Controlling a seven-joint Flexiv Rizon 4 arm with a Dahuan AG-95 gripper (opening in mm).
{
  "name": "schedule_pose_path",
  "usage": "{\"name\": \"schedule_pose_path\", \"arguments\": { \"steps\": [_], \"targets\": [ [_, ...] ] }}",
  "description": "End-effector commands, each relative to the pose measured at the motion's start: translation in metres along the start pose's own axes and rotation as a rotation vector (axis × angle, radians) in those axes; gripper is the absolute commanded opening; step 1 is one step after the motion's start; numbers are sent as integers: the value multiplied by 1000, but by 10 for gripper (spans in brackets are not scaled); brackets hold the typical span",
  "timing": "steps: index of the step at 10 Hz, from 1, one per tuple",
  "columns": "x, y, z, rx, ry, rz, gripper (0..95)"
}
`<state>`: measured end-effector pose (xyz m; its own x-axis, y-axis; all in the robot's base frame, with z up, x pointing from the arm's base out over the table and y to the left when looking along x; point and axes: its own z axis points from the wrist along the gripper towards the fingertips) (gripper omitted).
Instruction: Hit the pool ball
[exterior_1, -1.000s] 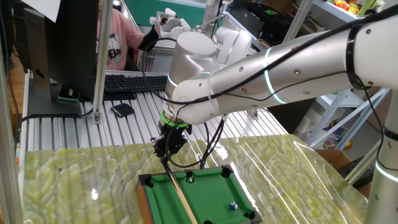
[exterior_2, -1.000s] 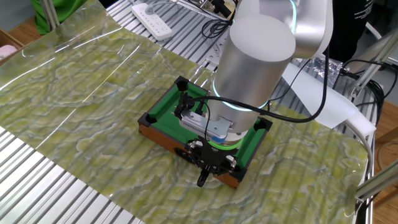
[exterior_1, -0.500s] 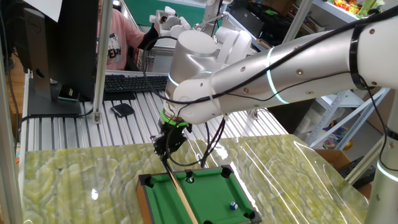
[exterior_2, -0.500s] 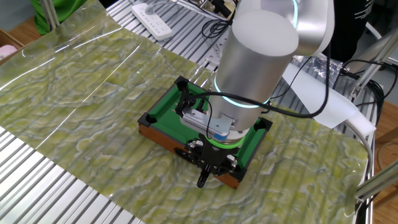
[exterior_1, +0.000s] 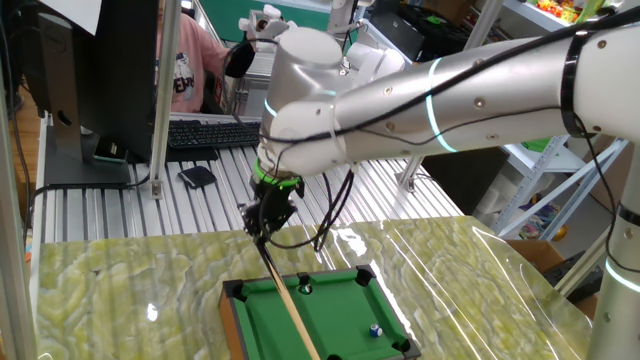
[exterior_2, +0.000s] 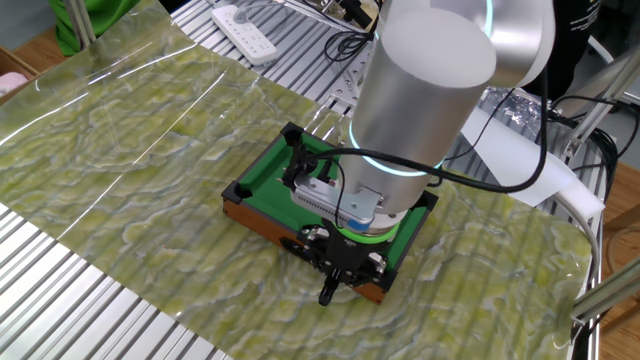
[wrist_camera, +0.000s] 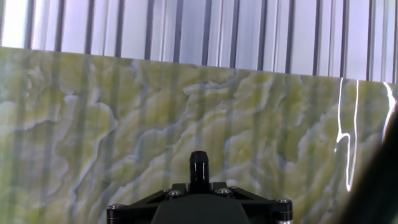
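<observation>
A mini green pool table (exterior_1: 340, 312) stands on the marble-patterned mat. The pool ball (exterior_1: 375, 329), tiny and blue with a white patch, lies near its right side. A small dark ball (exterior_1: 306, 288) rests close to the far rail. My gripper (exterior_1: 266, 222) hangs above the table's far left corner, shut on a wooden cue stick (exterior_1: 290, 310) that slants down over the felt. In the other fixed view my gripper (exterior_2: 335, 272) sits just off the pool table (exterior_2: 262, 185), and the arm hides the pool ball. The hand view shows only the cue's black end (wrist_camera: 199, 165) over the mat.
A keyboard (exterior_1: 215, 132), a monitor (exterior_1: 100, 70) and a person in pink (exterior_1: 185, 60) are behind the mat. A power strip (exterior_2: 245, 30) and white paper (exterior_2: 520, 160) lie on the slatted table top. Cables (exterior_1: 335, 215) hang beside the wrist.
The arm has risen and shifted slightly left and away from the pool table, taking the cue stick back with it. The balls have not moved.
</observation>
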<state>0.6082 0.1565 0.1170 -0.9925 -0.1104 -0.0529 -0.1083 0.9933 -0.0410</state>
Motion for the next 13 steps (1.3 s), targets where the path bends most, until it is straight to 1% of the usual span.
{"name": "schedule_pose_path", "arguments": {
  "steps": [1, 3, 4, 8, 10, 12, 13],
  "targets": [
    [-4, -3, -2, 5, -5, 1, 0],
    [-10, -9, -6, 10, -2, -7, 0],
    [-16, -14, -10, 18, 2, -10, 0],
    [-30, -31, -21, 23, 3, -15, 0],
    [-35, -37, -25, 22, -2, -13, 0],
    [-41, -40, -30, 22, -19, -10, 0],
    [-44, -40, -32, 22, -19, -9, 0]
  ]
}}
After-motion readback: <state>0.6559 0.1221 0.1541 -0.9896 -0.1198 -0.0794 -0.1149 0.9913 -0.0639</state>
